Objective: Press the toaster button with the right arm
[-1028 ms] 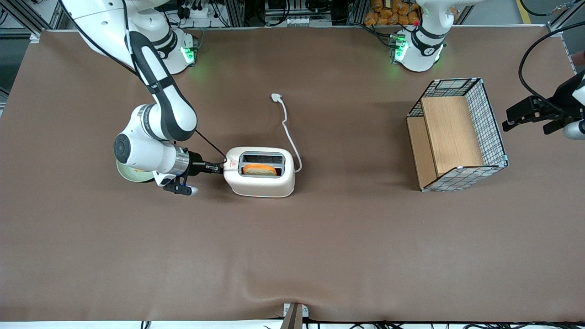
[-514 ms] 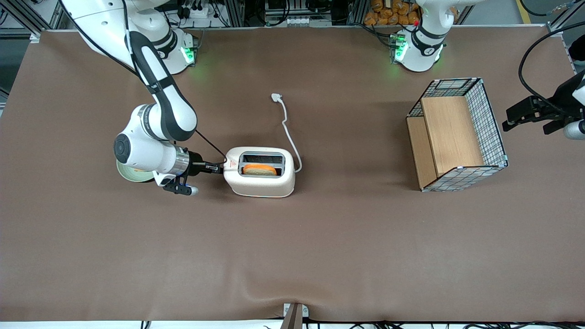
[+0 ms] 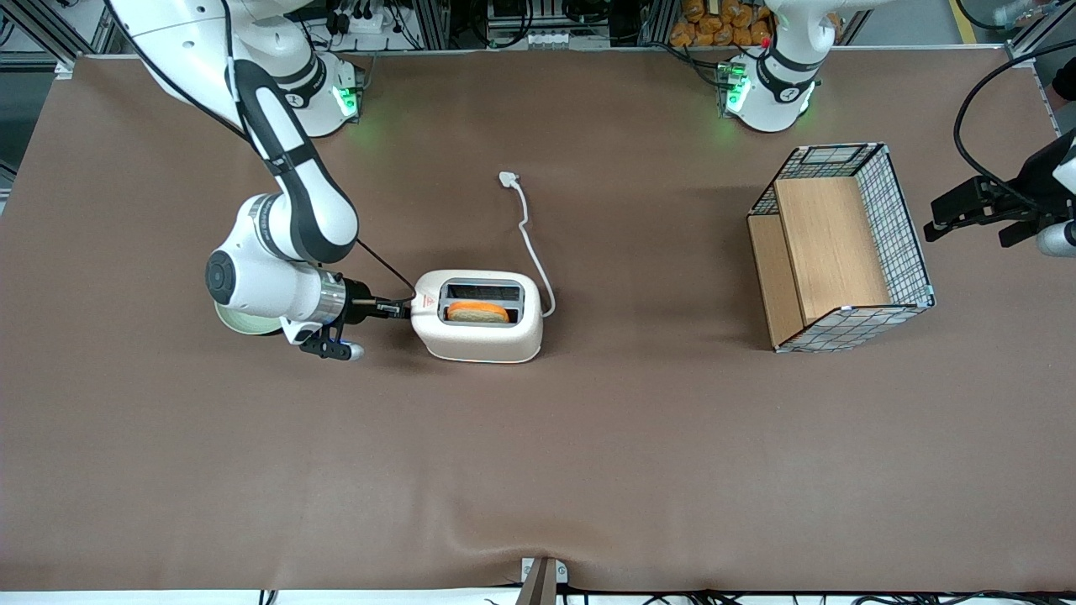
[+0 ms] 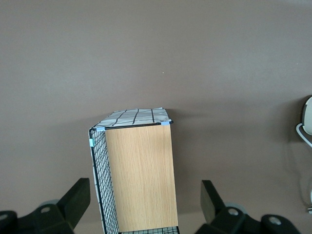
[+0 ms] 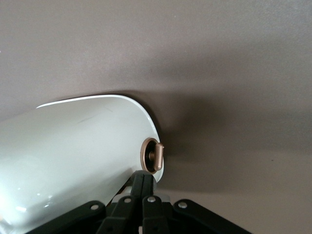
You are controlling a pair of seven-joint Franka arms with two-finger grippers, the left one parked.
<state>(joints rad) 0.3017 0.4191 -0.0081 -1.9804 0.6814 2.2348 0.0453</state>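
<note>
toaster [image 5: 73, 156] cut by frame edge | gripper [image 3: 402, 311] at its narrow end, contact w/ toaster button [image 5: 155, 155] unclear

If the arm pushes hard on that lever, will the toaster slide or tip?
Probably slide rather than tip: the toaster sits low and wide on the brown cloth, with nothing bracing it. It looks light plastic. The hand, fingers together, touches its narrow end by the toaster button; pressing downward should hold it steadier than pushing sideways.

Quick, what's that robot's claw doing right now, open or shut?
Gripper: jaws shut, holding nothing, tip at the toaster's narrow end by the toaster button.
</note>
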